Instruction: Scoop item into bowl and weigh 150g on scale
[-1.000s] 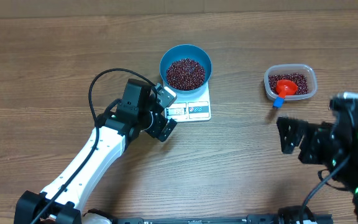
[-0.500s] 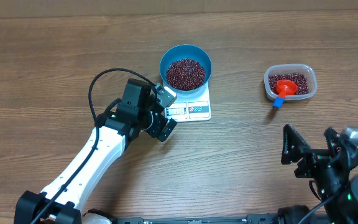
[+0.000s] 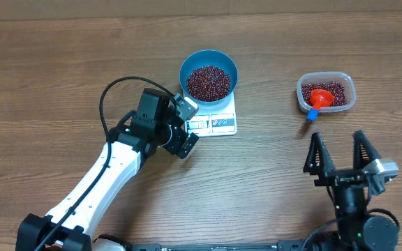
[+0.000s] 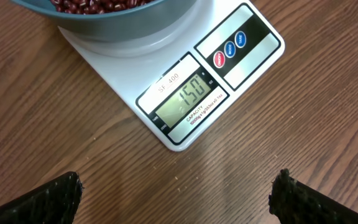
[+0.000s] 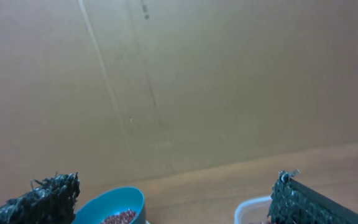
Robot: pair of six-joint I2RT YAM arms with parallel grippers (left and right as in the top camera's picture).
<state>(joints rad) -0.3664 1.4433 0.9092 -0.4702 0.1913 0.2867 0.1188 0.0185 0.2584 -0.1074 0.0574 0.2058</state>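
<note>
left gripper [image 3: 187,125] wide open, empty, beside scale [image 3: 222,123] | bowl [image 3: 231,64] of beans [image 3: 209,82] on scale, display [image 4: 188,104] reads 150 | right gripper [image 3: 338,136] wide open, empty – apart from tub [image 3: 350,84] – weighing looks done

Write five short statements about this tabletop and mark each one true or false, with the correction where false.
1. The bowl of beans sits on the scale. True.
2. The scale's display reads 150. True.
3. The scoop is held in the right tool. False: the scoop lies in the clear tub, and the right tool is open and empty, apart from it.
4. The tub is empty. False: it holds beans and the scoop.
5. The left tool is open, beside the scale's display end, gripping nothing. True.
</note>
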